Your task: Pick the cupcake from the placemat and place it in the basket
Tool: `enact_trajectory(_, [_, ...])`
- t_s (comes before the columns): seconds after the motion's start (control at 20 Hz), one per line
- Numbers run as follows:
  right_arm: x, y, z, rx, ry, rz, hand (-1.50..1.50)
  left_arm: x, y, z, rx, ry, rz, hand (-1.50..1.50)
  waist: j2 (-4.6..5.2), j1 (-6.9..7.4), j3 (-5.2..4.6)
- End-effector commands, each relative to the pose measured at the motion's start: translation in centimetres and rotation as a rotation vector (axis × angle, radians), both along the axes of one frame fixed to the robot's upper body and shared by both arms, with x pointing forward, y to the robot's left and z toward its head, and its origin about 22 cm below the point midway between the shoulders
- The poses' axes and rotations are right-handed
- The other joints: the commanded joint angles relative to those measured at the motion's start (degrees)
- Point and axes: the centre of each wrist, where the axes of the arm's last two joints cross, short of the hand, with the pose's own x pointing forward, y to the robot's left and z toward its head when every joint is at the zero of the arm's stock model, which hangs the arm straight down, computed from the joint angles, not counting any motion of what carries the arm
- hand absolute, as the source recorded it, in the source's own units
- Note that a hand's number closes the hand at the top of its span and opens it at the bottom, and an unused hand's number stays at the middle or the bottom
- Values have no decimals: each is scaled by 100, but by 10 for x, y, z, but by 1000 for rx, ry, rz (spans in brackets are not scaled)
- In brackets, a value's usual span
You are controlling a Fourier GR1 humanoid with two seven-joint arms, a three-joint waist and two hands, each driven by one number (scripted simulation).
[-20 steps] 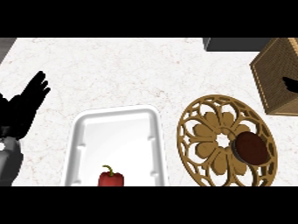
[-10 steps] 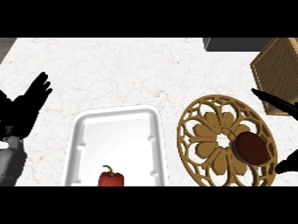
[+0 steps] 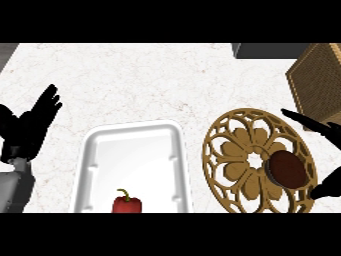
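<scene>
A dark brown cupcake (image 3: 287,168) sits on the right part of a round tan openwork placemat (image 3: 239,150). The woven basket (image 3: 328,75) stands at the far right, beyond the placemat. My right hand (image 3: 339,150) is at the right edge, open, with fingers above and thumb below the cupcake's right side, not touching it. My left hand (image 3: 27,125) rests open at the left edge, fingers up.
A white tray (image 3: 136,145) lies left of the placemat with a red bell pepper (image 3: 126,204) at its near end. A dark object (image 3: 265,50) shows at the counter's far edge.
My right hand has come further in from the right edge toward the cupcake, fingers and thumb spread. The left hand has shifted slightly to the right; the objects have not moved.
</scene>
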Motion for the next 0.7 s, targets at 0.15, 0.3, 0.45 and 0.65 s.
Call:
enact_trajectory(0.15, [-8,-10,-15,66,-1,35,-150,-16,-4,13,3,-17,4,0,-7,12,0])
enact_trajectory(0.3, [-3,-20,-8,80,7,55,-150,-9,3,-9,2,4,0,0,0,-2,-1])
enact_trajectory(0.45, [-12,-2,-2,74,1,92,-150,-3,1,3,2,-7,-4,0,-7,-26,-2])
enact_trajectory(0.65, [-22,-12,-15,26,-6,76,-150,0,-6,-1,-7,-4,-10,0,-2,-18,-1])
